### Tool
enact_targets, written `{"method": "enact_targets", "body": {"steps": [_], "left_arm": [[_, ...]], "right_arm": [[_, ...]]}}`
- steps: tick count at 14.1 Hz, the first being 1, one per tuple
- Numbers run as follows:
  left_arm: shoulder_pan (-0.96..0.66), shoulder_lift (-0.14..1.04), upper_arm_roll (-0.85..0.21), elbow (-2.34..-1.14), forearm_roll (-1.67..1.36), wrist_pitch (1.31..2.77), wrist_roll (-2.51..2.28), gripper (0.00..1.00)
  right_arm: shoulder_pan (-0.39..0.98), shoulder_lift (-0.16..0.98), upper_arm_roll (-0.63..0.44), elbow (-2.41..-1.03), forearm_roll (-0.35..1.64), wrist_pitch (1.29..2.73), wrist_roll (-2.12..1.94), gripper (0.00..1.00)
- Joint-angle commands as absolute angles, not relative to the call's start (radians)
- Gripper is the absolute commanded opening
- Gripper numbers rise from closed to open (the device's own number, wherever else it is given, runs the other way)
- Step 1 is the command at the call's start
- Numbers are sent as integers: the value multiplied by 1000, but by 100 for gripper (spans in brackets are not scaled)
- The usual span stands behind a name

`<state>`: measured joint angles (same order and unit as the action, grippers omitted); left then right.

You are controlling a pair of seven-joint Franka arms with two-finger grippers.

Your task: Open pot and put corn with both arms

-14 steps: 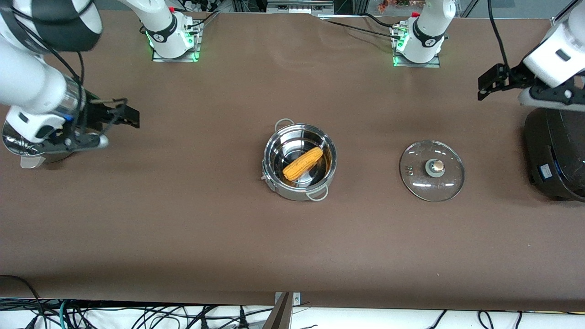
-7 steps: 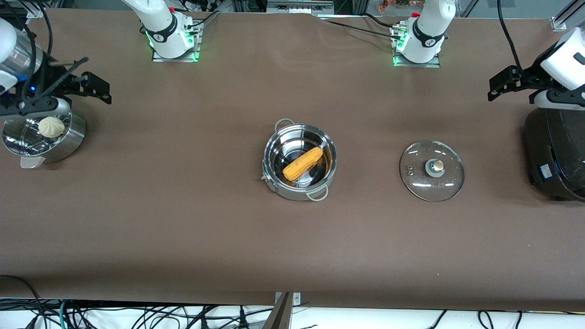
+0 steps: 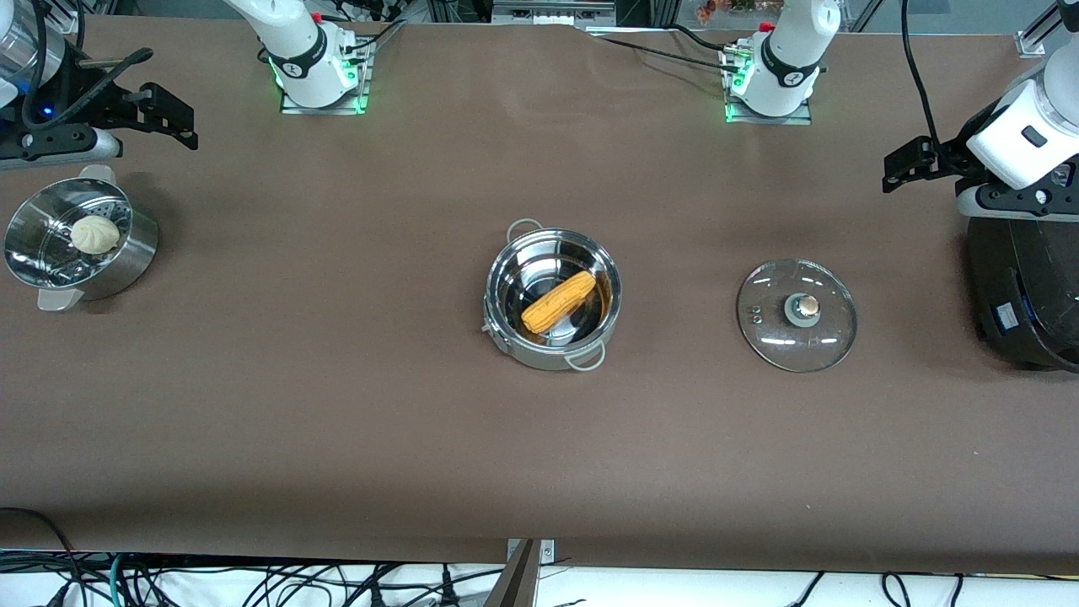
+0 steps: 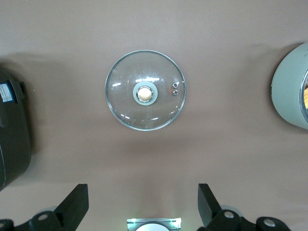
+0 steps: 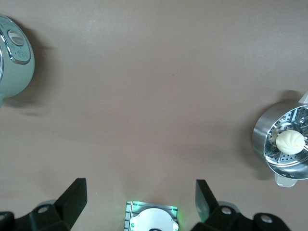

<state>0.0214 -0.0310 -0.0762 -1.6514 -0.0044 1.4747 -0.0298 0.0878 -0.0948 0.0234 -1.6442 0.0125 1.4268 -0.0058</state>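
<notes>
The shiny steel pot point(image 3: 552, 337) stands lidless at the table's middle. The yellow-orange corn point(image 3: 559, 301) lies inside it. The glass lid point(image 3: 797, 314) with its copper knob lies flat on the table beside the pot, toward the left arm's end. It also shows in the left wrist view point(image 4: 145, 90), with the pot's wall point(image 4: 288, 94) at the picture's edge. My left gripper point(image 3: 906, 164) point(image 4: 143, 207) is open and empty, in the air beside the black cooker. My right gripper point(image 3: 173, 118) point(image 5: 139, 204) is open and empty, in the air near the steamer bowl.
A steel steamer bowl point(image 3: 126, 253) point(image 5: 262, 137) with a white bun point(image 3: 94, 233) stands at the right arm's end. A big black cooker point(image 3: 1024, 287) point(image 4: 12, 139) stands at the left arm's end. The pot's wall point(image 5: 14, 62) shows in the right wrist view.
My right gripper has drawn back from over the steamer bowl toward the table's end and the robots' side, uncovering the bowl and bun. My left gripper has barely shifted.
</notes>
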Motion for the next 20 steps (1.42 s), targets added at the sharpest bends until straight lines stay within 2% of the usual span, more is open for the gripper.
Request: {"method": "enact_targets", "body": {"steps": [1, 4, 8, 20], "left_arm": [[29, -40, -86, -1660, -12, 1486, -110, 100], [31, -20, -83, -1649, -12, 1485, -117, 100], [44, 34, -78, -1554, -14, 1463, -120, 100], [58, 41, -77, -1555, -14, 1476, -104, 100]], "right_arm": [[71, -107, 35, -1660, 6, 1430, -11, 100], [69, -104, 35, -1660, 5, 1436, -8, 100], [69, -94, 34, -1645, 3, 1436, -11, 100], [66, -69, 34, -1612, 3, 1439, -5, 100]]}}
